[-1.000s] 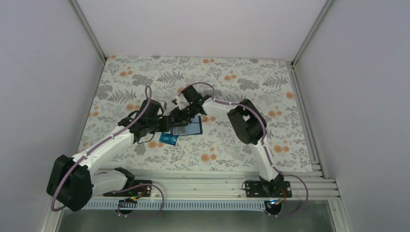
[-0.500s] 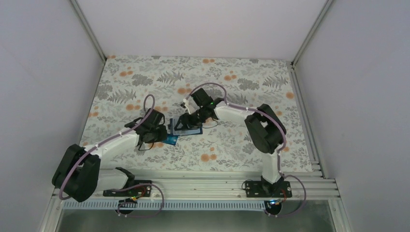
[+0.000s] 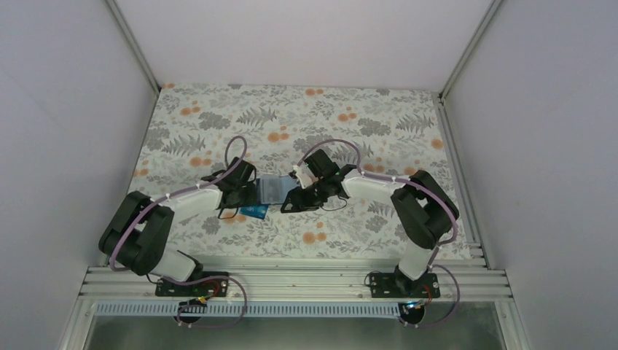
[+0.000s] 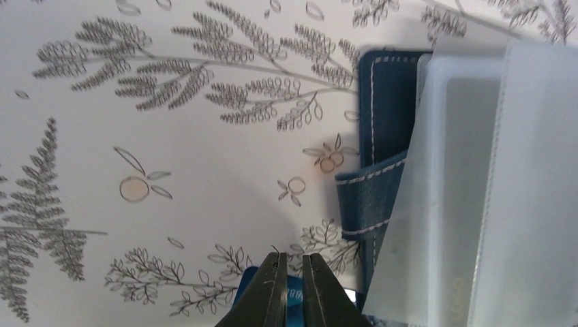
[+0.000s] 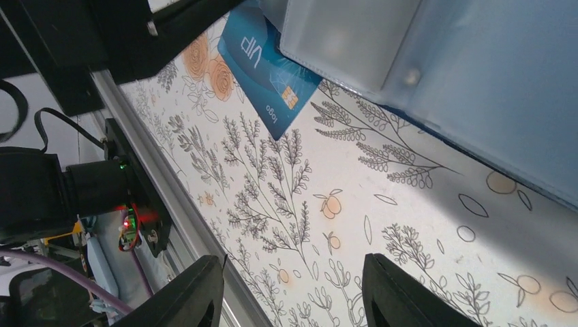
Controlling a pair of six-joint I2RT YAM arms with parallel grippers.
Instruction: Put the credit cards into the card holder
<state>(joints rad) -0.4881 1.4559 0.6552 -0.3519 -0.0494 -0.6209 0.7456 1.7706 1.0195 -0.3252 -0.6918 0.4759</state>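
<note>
The card holder [image 3: 273,188] lies open on the floral table, its light blue-grey inside facing up. In the left wrist view its navy edge [image 4: 383,129] and pale clear pockets fill the right side. A teal-blue credit card [image 3: 253,211] lies flat at the holder's near-left corner, partly tucked under it [image 5: 267,71]. My left gripper [image 3: 246,194] hovers just left of the holder, its jaws [image 4: 290,262] nearly shut with only a thin slit and nothing between them, the teal card [image 4: 294,300] below. My right gripper [image 3: 295,202] is open and empty [image 5: 292,266], right of the holder.
The aluminium rail [image 3: 291,281] with both arm bases runs along the near edge. Grey walls close in the table on the left, right and back. The left arm's base and cables [image 5: 82,191] show beyond the table edge in the right wrist view.
The left arm has come down beside the holder, and the right has drawn back from above it, to the right and nearer. The right jaws widened. The holder's light inside now shows.
</note>
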